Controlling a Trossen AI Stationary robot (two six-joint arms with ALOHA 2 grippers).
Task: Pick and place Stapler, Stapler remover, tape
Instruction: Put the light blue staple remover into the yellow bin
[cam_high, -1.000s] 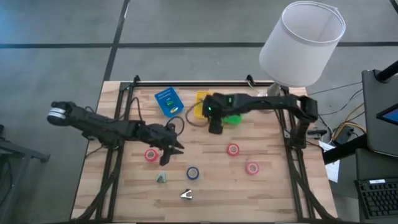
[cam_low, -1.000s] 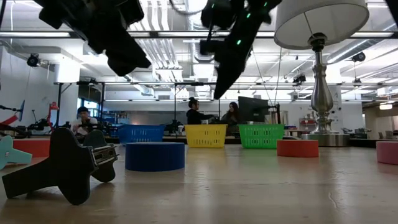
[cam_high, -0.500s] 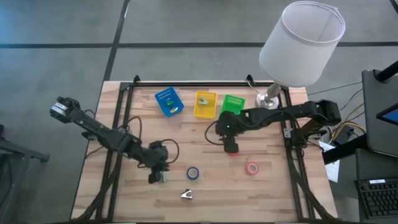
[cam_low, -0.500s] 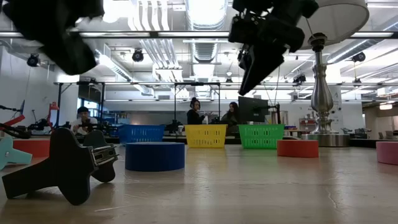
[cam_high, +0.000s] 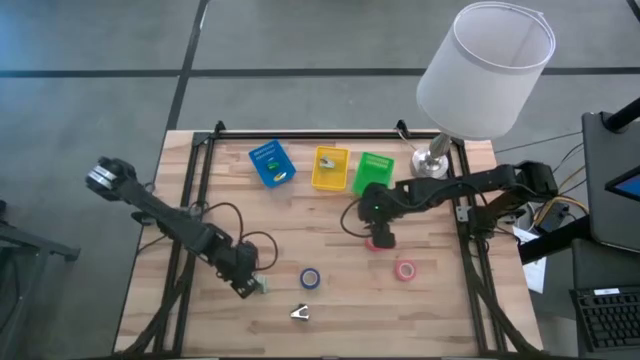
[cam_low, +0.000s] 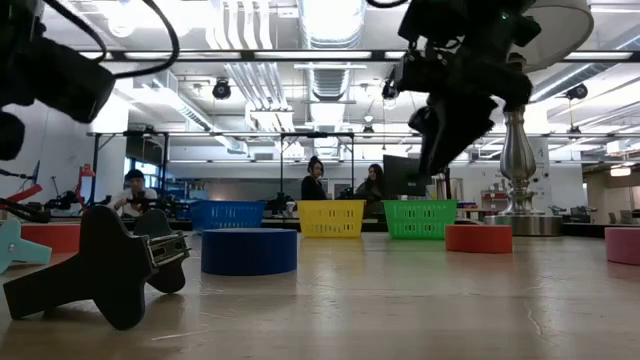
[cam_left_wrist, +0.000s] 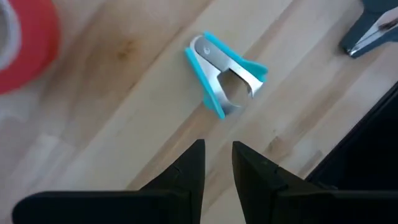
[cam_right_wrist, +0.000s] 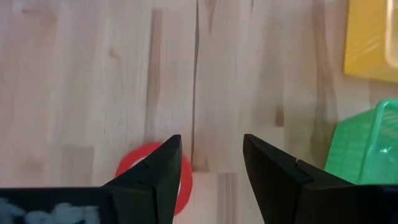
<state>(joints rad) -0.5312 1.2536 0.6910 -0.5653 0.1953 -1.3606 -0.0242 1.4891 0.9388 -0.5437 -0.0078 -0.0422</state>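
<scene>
From above, the left end effector (cam_high: 247, 287) hides most of the blue stapler remover (cam_left_wrist: 225, 84); the left wrist view shows it lying bare on the counter (cam_high: 440, 300), just ahead of nearly closed, empty fingers. The right end effector (cam_right_wrist: 210, 163), fingers apart, hangs over a red tape (cam_right_wrist: 150, 167).

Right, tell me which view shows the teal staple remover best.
The left wrist view: the staple remover lies whole on the wood, just beyond the left hand. The high view shows only a small teal speck beside that hand; the low view clips it at the frame's edge.
</scene>
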